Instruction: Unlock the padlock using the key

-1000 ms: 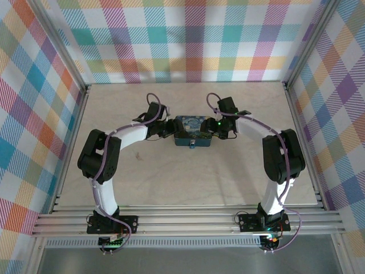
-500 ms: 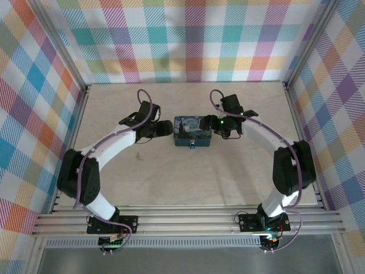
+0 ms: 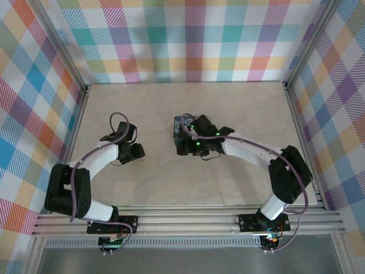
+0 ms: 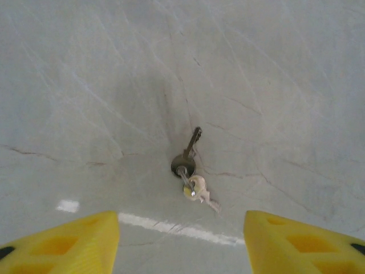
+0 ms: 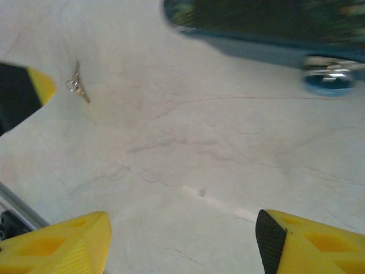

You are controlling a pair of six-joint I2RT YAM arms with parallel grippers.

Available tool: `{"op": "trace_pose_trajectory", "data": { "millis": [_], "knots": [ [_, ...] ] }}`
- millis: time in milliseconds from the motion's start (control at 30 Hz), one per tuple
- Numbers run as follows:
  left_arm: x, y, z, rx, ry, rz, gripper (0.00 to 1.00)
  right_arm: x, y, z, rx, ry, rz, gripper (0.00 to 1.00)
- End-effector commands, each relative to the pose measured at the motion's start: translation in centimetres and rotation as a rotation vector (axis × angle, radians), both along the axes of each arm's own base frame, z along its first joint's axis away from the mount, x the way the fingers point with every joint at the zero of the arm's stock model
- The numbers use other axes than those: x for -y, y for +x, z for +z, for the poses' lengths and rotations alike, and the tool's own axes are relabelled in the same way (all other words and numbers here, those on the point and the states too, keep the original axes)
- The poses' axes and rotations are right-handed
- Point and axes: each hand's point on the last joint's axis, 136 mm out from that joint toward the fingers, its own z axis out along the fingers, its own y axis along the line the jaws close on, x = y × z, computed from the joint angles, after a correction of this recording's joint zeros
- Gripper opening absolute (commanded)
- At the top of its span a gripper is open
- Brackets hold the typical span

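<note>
The key (image 4: 190,149) lies flat on the pale, faintly veined table (image 4: 274,68). It is a slim dark metal blade with a round head, and a small ring threaded through the head carries a pale yellowish bit. It rests ahead of the left gripper (image 4: 181,244), roughly on the line between the two blunt yellow plastic fingertips (image 4: 68,242). These stand wide apart with bare tabletop between them and grip nothing. A thin whitish line crosses the surface just in front of the fingertips.

In the top view the left arm is bent low over the left part of the pale table. The right arm reaches across to the middle, its wrist covering much of the dark blue printed tin box (image 3: 181,122).

From the right wrist the box is a blurred dark slab with a blue-green lower edge along the top of the view. The padlock (image 5: 329,73) hangs at its front, a small shiny bluish metal lump that is too smeared to show its shackle. The right gripper (image 5: 182,244) is also spread wide and empty over bare table, near the box but not touching it. The key shows far off to the left, beside a black-and-yellow finger of the other gripper.
</note>
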Motion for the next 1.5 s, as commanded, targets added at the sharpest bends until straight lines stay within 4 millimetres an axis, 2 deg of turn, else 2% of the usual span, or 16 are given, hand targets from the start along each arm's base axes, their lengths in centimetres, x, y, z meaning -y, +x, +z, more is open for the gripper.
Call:
{"op": "trace_pose_trajectory", "data": {
  "millis": [0,100,233,433,600,700,800,867,1067,1200,1333,1467],
  "knots": [
    [1.6,0.7,-1.3,-0.036,-0.098,0.004,0.52,-1.7,0.7,-0.3,-0.007,0.014,0.001,0.68],
    [1.8,1.3,-2.0,-0.040,-0.111,0.023,0.46,-2.2,0.7,-0.2,-0.013,0.021,0.011,0.67],
    [1.3,1.9,-2.4,-0.018,-0.081,0.038,0.46,-2.3,0.8,0.2,0.000,0.025,0.018,0.67],
    [0.9,2.7,-4.3,-0.020,-0.050,0.052,0.46,-2.3,0.5,-0.4,-0.023,0.014,0.032,0.68],
    [0.9,2.9,-4.8,-0.021,-0.046,0.051,0.43,-2.1,0.0,-0.6,-0.031,0.016,0.023,0.67],
    [0.9,2.8,-4.5,-0.017,-0.042,0.027,0.28,-1.8,-0.2,-0.6,-0.029,0.016,0.015,0.66],
    [1.2,2.9,-3.7,0.000,-0.049,-0.004,0.08,-1.6,-0.2,-0.3,-0.016,0.015,0.013,0.64],
    [1.6,3.0,-2.9,0.019,-0.064,-0.029,0.00,-1.4,0.0,0.2,0.008,0.011,0.008,0.63],
    [3.7,3.1,1.3,0.096,-0.128,-0.152,0.00,-0.4,1.1,1.8,0.087,0.014,-0.012,0.56],
    [6.8,2.7,5.3,0.165,-0.211,-0.329,0.00,-0.3,1.9,3.6,0.126,0.105,-0.004,0.53],
    [9.7,2.0,9.7,0.265,-0.334,-0.480,0.00,-1.0,2.2,6.5,0.206,0.213,0.080,0.50],
    [12.2,1.0,13.5,0.335,-0.458,-0.632,0.00,-2.3,0.8,10.1,0.288,0.340,0.278,0.51]
  ]
}}
